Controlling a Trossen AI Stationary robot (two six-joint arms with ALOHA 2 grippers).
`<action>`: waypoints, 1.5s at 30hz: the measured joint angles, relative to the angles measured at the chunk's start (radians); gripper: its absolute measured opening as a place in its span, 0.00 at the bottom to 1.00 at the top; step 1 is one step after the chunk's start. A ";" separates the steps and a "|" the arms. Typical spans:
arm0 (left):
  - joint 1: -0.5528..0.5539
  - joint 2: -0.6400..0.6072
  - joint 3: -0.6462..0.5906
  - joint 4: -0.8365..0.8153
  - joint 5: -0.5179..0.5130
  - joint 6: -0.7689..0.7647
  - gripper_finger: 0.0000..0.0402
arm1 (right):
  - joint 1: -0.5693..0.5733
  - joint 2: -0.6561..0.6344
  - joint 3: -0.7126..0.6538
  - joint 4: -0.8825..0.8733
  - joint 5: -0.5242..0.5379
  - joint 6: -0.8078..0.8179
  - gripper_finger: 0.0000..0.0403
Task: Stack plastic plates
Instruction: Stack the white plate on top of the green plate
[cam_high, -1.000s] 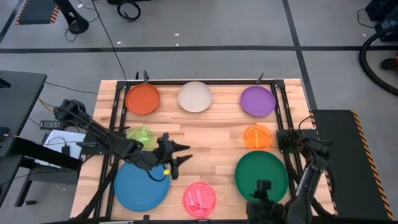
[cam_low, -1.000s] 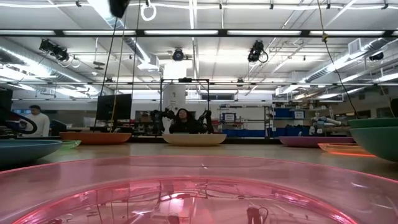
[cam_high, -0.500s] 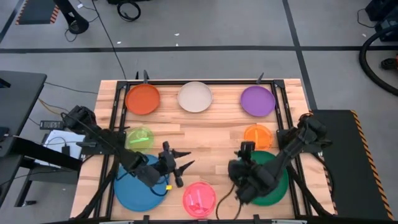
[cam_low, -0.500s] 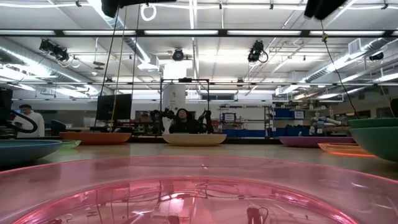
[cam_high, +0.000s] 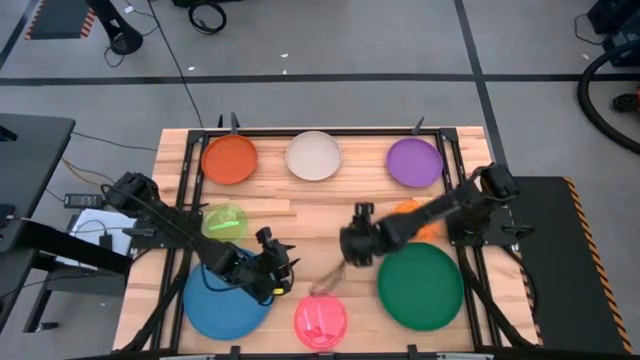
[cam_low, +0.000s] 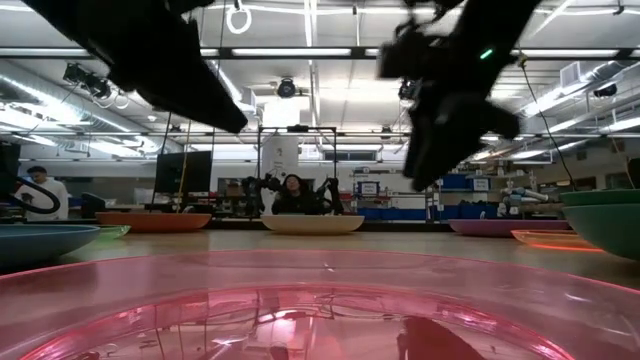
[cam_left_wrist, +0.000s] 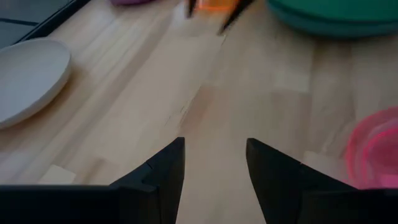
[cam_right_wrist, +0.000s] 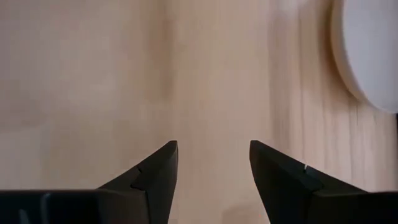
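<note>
Eight plates lie flat on the wooden table: red-orange (cam_high: 230, 158), cream (cam_high: 313, 155) and purple (cam_high: 415, 162) along the far edge, lime (cam_high: 224, 220), orange (cam_high: 405, 212) partly under my right arm, dark green (cam_high: 421, 285), blue (cam_high: 220, 305) and pink (cam_high: 320, 320). No teal plate shows. My left gripper (cam_high: 285, 266) hovers open beside the blue plate's right rim, over bare wood (cam_left_wrist: 214, 155). My right gripper (cam_high: 346, 250) hangs open above bare wood (cam_right_wrist: 211, 155) at the table's middle, left of the dark green plate.
A black metal frame (cam_high: 455, 200) runs round the table's edges. Bare wood lies between the two grippers and in the table's middle. In the low view, the pink plate (cam_low: 320, 310) fills the foreground; people and lab equipment stand far behind the table.
My right arm has swung up from the near right corner, over the dark green plate, toward the table's middle and far-left. My left gripper has dropped well down with barely any sideways shift, beside the blue plate. No plate has moved.
</note>
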 joint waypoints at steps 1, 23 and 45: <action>0.006 0.003 -0.008 0.009 0.000 0.004 0.44 | -0.036 0.000 -0.007 0.042 -0.013 -0.035 0.52; 0.184 -0.010 -0.420 0.681 0.222 0.172 0.31 | -0.531 0.120 0.055 0.340 -0.302 -0.647 0.50; 0.185 -0.008 -0.423 0.683 0.183 0.095 0.31 | -0.662 0.327 0.277 0.184 -0.359 -0.875 0.45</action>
